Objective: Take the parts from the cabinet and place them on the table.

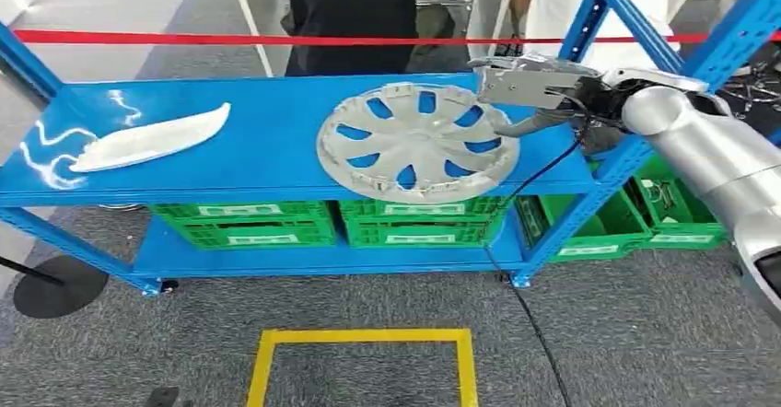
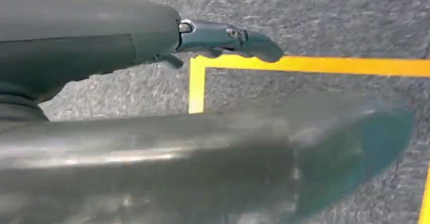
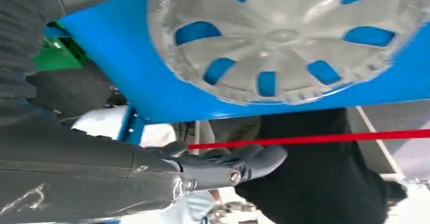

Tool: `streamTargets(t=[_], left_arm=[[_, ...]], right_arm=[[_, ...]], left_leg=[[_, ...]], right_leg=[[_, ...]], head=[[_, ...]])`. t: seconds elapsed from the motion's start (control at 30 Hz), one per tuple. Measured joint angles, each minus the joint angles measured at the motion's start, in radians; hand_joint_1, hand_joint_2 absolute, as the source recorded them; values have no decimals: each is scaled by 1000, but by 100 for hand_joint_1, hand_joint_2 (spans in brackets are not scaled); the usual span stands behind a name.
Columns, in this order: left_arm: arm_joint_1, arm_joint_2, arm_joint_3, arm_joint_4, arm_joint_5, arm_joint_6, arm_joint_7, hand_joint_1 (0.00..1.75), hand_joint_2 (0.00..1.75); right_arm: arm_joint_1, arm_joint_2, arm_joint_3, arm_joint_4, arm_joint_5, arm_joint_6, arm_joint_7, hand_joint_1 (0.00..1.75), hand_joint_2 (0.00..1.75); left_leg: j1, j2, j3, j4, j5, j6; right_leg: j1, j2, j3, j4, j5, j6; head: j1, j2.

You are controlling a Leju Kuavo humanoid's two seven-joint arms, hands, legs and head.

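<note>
Head view showed the right robot hand (image 1: 530, 89), fingers apart and grasping nothing, at the hubcap's (image 1: 416, 140) rim near the shelf's (image 1: 267, 154) right edge; a firm rim grip seemed wise.

Floor: grey carpet (image 1: 645, 333) with yellow taped square (image 1: 364, 338). Blue steel shelving (image 1: 276, 149), green crates (image 1: 244, 223) on lower shelf. Red barrier tape (image 1: 184, 37) behind; a person in black (image 1: 355, 11) stands beyond.
</note>
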Motion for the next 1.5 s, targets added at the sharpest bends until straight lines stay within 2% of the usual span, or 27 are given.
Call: streamTargets(t=[0.07,0.13,0.2,0.27,0.33,0.37,0.43,0.5,0.57,0.67,0.7,0.73,0.77,0.83,0.87,0.9,1.0,1.07,1.1,1.17,1.2,1.23,1.27,1.37,1.4,1.43,1.5], left_arm=[[-1,1,1,0,4,-1,0,0,0],[-2,0,3,0,5,-2,0,0,0],[-2,0,5,0,5,-5,-2,0,0],[0,0,6,0,6,-7,-4,0,0],[0,1,7,0,6,-7,-4,0,0],[1,-3,8,1,6,-7,-3,0,0],[-3,-4,11,1,6,-7,1,0,0],[0,-4,15,1,6,-7,1,0,0],[-2,-2,17,1,6,-5,1,0,0],[1,-2,21,1,6,-5,1,0,0],[3,-2,22,1,6,-7,1,0,0],[3,-2,23,1,6,-7,1,0,0],[3,-1,23,1,6,-7,1,0,0],[2,-1,24,1,6,-7,1,0,0],[2,-2,24,1,6,-7,1,0,0],[0,-1,24,1,6,-7,0,0,0],[-1,-1,25,1,6,-7,0,0,0],[-3,0,25,1,6,-7,0,0,0],[-4,0,25,1,6,-7,0,0,0],[-4,0,25,1,6,-7,0,0,0],[-3,0,25,1,6,-7,0,0,0],[-2,0,25,1,6,-7,0,0,0],[0,0,25,1,6,-7,-1,0,0],[1,1,25,1,6,-7,0,0,0],[1,-1,25,2,6,-7,-1,0,0],[-2,-1,25,2,6,-7,0,0,0],[-2,-1,25,2,6,-7,0,0,0]], right_arm=[[-4,1,0,0,0,0,0,0,175],[0,2,2,1,0,2,0,0,175],[9,2,7,5,0,2,0,0,175],[15,3,9,7,0,2,0,0,175],[8,5,11,8,-2,2,-2,0,175],[3,7,13,8,-2,2,-4,0,175],[-2,7,14,9,-3,3,-7,0,175],[-2,8,14,11,-3,3,-8,0,175],[-4,10,14,11,-4,3,-9,0,175],[3,10,19,15,-6,4,-10,0,175],[10,10,22,17,-6,5,-9,0,175],[13,10,23,19,-6,5,-9,0,175],[13,10,23,20,-6,5,-10,0,175],[3,10,23,22,-7,4,-10,0,175],[-1,10,23,22,-8,4,-10,0,175],[-7,10,23,22,-8,4,-11,0,175],[-9,11,23,23,-8,3,-11,0,175],[-12,11,21,23,-9,3,-11,0,175],[-14,11,21,23,-8,3,-11,0,175],[-8,13,24,24,-8,3,-11,0,175],[-1,12,24,24,-8,3,-11,0,175],[4,13,24,26,-8,3,-11,0,175],[6,13,24,27,-8,3,-11,0,175],[-3,15,24,27,-8,3,-11,0,175],[-7,16,24,28,-8,4,-11,0,175],[-10,16,24,28,-8,4,-11,0,175],[-12,16,23,28,-8,3,-11,0,175]], left_leg=[[2,4,-27,54,-36,-15],[6,5,-113,215,-109,-24],[7,5,-184,324,-128,-26],[7,5,-165,256,-44,-25],[9,7,-92,83,66,-25],[10,8,-73,41,75,-30],[12,6,-63,15,49,-5],[10,6,-62,13,45,8],[14,5,-55,9,42,23],[9,2,-46,9,33,35],[7,1,-41,9,29,36],[5,1,-34,9,24,37],[4,-1,-26,9,18,37],[0,-2,-3,9,3,33],[0,-2,4,8,-4,29],[-4,-3,3,12,-8,22],[-3,-2,6,3,-9,12],[-8,1,1,23,-30,-2],[-5,2,-26,77,-58,-9],[0,4,-125,251,-123,-17],[1,4,-165,309,-130,-19],[1,4,-182,316,-111,-19],[2,4,-177,283,-64,-18],[4,7,-95,49,103,-17],[2,6,-77,25,83,-14],[3,7,-65,1,58,3],[3,7,-64,2,49,19]], right_leg=[[-5,-1,6,-4,-4,-8],[-6,-1,8,-4,-7,-13],[-6,-1,12,-4,-15,-12],[-8,0,26,-4,-25,-6],[-12,-1,44,-4,-35,4],[-4,1,45,-2,-39,11],[1,5,38,-2,-40,17],[-2,3,44,-6,-43,26],[-2,-4,25,35,-72,33],[0,-4,-99,284,-175,33],[1,-4,-130,329,-177,30],[1,-4,-136,321,-152,26],[2,-4,-120,275,-107,21],[6,-4,-47,93,8,9],[10,-6,-20,39,18,4],[12,-5,2,13,8,5],[13,-2,4,4,-11,-1],[-1,-3,20,-11,-13,-7],[-2,-4,25,-13,-15,-10],[-4,-3,32,-15,-22,-11],[-4,-2,37,-14,-27,-10],[-4,-2,44,-14,-32,-9],[-5,-2,53,-14,-39,-7],[-7,-2,80,-15,-60,4],[0,2,81,-11,-69,10],[2,3,79,-10,-71,14],[3,3,90,-12,-70,23]], head=[[-5,0],[-6,0],[-6,0],[-5,0],[-6,0],[-10,0],[-13,0],[-15,0],[-10,0],[-5,0],[-6,0],[-5,0],[-5,0],[-5,0],[-7,0],[-8,0],[-9,0],[-10,0],[-16,0],[-15,0],[-15,0],[-14,0],[-15,0],[-16,0],[-18,0],[-17,0],[-18,0]])
